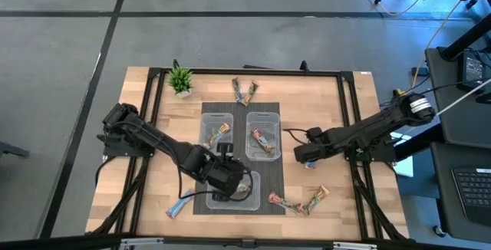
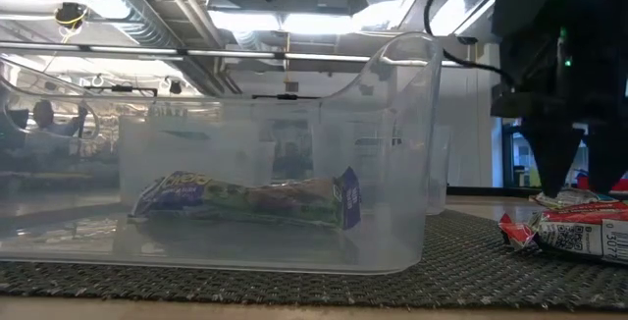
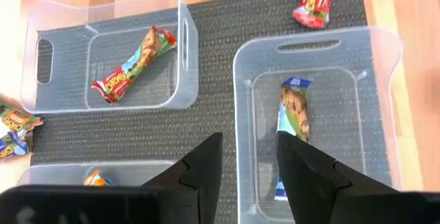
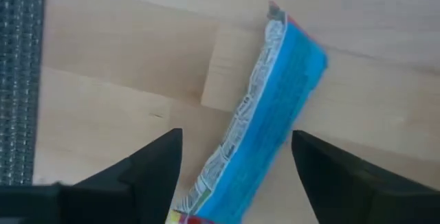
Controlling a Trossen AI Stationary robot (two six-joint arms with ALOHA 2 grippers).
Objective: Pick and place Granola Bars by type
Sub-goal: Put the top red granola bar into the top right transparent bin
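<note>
The right gripper (image 4: pixel 237 176) is low over the bare light-wood table (image 1: pixel 330 100), just off the right edge of the dark woven mat (image 1: pixel 272 177), with its two dark fingers (image 4: pixel 155 165) spread wide. A blue-and-white wrapped granola bar (image 4: pixel 271 107) lies flat on the wood directly between and ahead of those fingers, slanting across the gap; neither finger touches it, and its crimped end nearest the gripper shows a bit of red and yellow.

The left gripper (image 3: pixel 249 172) hovers above the near clear plastic bin (image 1: pixel 230 192) on the mat, fingers parted a little with nothing between them. Straight below and just beyond its fingertips, inside that bin, lies another blue-white wrapped bar (image 3: pixel 294 124), flat on the bin floor. Farther ahead of this gripper stands a second clear bin (image 3: pixel 110 52) holding a red multicoloured wrapped bar (image 3: pixel 134 66) lying diagonally, and beside that a third clear bin (image 1: pixel 218 130) holds a bar with an orange-tan wrapper (image 1: pixel 220 134).

Loose bars lie on the table: a pair beyond the bins (image 1: pixel 245 91), a blue-white one (image 1: pixel 179 206) off the mat's near left corner, and red and tan ones (image 1: pixel 299 202) at the near right, closest to the right gripper. A small green potted plant (image 1: pixel 180 80) stands at the far left corner.
</note>
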